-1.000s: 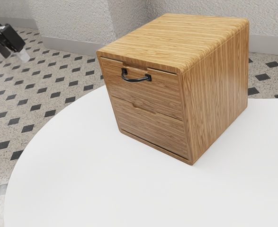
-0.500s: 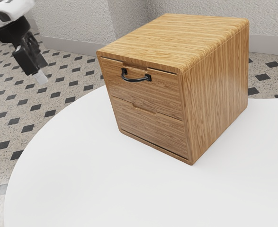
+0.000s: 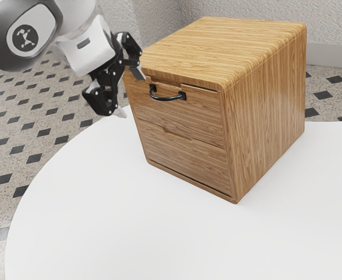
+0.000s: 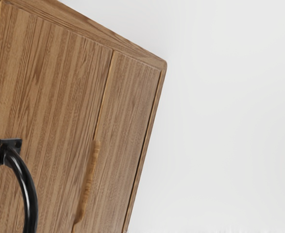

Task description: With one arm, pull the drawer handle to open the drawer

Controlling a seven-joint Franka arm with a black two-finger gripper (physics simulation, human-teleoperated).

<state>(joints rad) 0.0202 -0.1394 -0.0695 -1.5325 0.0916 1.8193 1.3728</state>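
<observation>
A wooden cabinet stands on a round white table. Its upper drawer carries a black curved handle and looks flush with the cabinet front. My gripper hovers just to the exterior view's left of the handle, at the cabinet's front corner, open, with nothing between its fingers. One fingertip is level with the drawer's top edge, the other fingertip lower down. In the wrist view the handle and the upper drawer front are close ahead of my hand.
Below the upper drawer is a lower drawer with only a shallow notch, seen in the wrist view as the lower drawer. The white tabletop spreads in front of the cabinet. Checkered floor lies beyond the table edge.
My arm has swung in from the exterior view's far left and lower toward the cabinet. The gripper now sits beside the handle. The drawer has not moved.
</observation>
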